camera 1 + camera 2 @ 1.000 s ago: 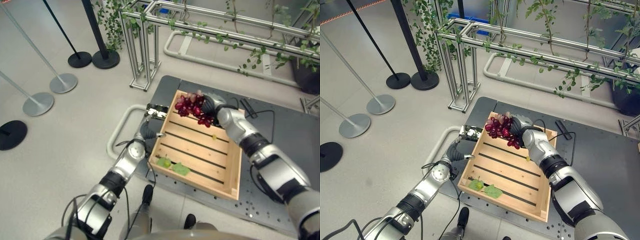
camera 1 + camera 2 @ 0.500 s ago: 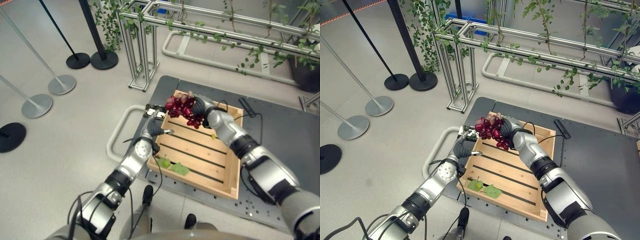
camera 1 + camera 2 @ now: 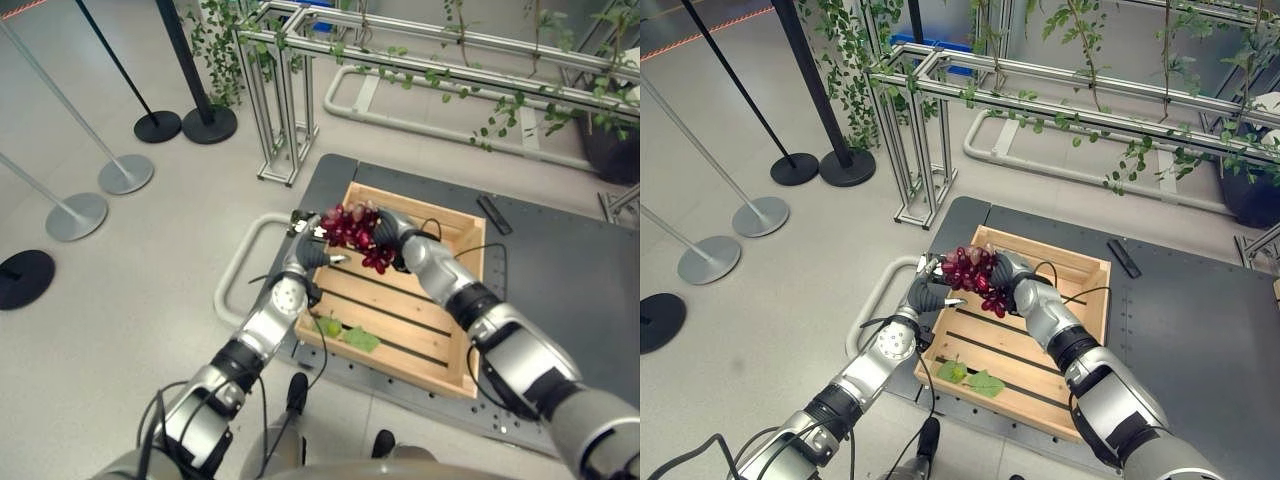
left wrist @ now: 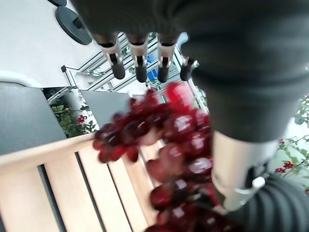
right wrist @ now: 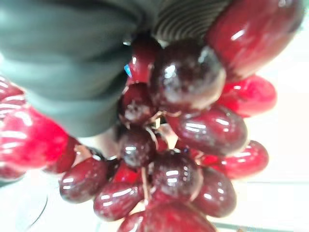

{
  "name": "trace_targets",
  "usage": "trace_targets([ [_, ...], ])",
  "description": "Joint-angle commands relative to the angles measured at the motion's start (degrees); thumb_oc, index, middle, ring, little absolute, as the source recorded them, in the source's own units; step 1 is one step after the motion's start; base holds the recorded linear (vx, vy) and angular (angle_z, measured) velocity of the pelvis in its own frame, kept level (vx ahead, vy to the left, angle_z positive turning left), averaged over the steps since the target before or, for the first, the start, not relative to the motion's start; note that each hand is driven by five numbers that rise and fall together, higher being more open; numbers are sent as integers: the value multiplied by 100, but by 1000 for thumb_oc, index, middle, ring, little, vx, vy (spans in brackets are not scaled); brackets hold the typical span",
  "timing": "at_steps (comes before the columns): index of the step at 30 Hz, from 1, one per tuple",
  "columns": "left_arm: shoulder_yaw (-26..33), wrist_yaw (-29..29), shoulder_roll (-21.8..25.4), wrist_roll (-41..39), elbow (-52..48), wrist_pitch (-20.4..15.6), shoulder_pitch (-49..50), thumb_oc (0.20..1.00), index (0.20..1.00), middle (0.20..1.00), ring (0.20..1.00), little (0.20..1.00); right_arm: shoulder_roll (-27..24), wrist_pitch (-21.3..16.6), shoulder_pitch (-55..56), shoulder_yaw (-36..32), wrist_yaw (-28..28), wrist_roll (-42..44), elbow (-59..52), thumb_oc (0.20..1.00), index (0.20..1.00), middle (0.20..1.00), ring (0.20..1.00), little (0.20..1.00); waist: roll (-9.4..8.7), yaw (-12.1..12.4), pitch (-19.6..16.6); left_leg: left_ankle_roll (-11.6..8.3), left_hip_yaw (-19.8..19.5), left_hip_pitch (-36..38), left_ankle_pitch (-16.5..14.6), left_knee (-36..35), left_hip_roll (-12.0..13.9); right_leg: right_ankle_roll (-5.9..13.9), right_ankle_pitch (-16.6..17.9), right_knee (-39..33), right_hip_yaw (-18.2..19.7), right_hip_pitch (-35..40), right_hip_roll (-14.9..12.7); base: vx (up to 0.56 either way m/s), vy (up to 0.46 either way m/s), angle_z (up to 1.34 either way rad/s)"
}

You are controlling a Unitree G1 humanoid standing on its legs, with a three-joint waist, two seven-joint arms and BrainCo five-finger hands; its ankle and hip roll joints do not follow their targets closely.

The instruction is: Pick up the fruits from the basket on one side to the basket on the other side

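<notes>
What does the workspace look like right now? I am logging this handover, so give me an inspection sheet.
Surface: dark grey platform on a pale floor.
Job's things: red grapes held over the wooden crate's far left corner; green fruit with leaves inside its near left corner.
Clutter: black bar-shaped object on the platform.
Hands: right hand curled round the grapes; left hand beside the bunch, fingers straight.
Cables: thin black cable over the crate's far right corner.
Surroundings: aluminium frame with vines, stanchion bases.
</notes>
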Motion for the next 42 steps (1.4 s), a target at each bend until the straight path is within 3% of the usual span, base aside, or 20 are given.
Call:
trace_targets([
  [1,-207,302,-183,-81,39,-396,-587,1000,1000,1000,1000,1000,153,-190,-279,99,-313,249,-109,200,200,200,200,200,-287,-40,-301,126,350,100,-1019,364,-12,295,437,126,172,-538,-607,0,0,0],
  [13,-385,570,-220,265,168,-372,-734,1000,1000,1000,1000,1000,447,-245,-180,285,-403,334,-52,200,200,200,200,200,-290,-70,-285,128,372,84,-1018,368,-7,295,438,150,181,-581,-621,0,0,0],
  [21,-734,95,-194,733,477,-178,-902,1000,1000,1000,1000,1000,426,-163,-381,539,-230,-308,-287,200,200,200,200,200,-255,-101,-287,128,395,88,-1031,379,-1,290,433,149,215,-596,-605,0,0,0],
  [30,-759,-563,-42,1157,626,-2,-722,1000,1000,1000,1000,1000,-101,-77,-615,559,210,-1689,-1104,200,200,200,200,200,-188,-102,-306,145,381,105,-1066,385,-16,294,427,152,204,-588,-615,0,0,0],
  [35,-688,-751,65,1188,563,-5,-692,1000,1000,1000,1000,1000,-295,-149,-854,563,454,-1789,-1376,200,200,200,200,200,-172,-84,-292,146,389,111,-1078,395,-22,291,433,160,214,-594,-626,0,0,0],
  [42,-585,-852,101,1301,579,96,-647,1000,1000,1000,1000,1000,-419,-55,-871,324,381,-1826,-1528,200,200,200,200,200,-152,-97,-274,156,403,106,-1091,417,-13,283,421,181,233,-623,-618,0,0,0],
])
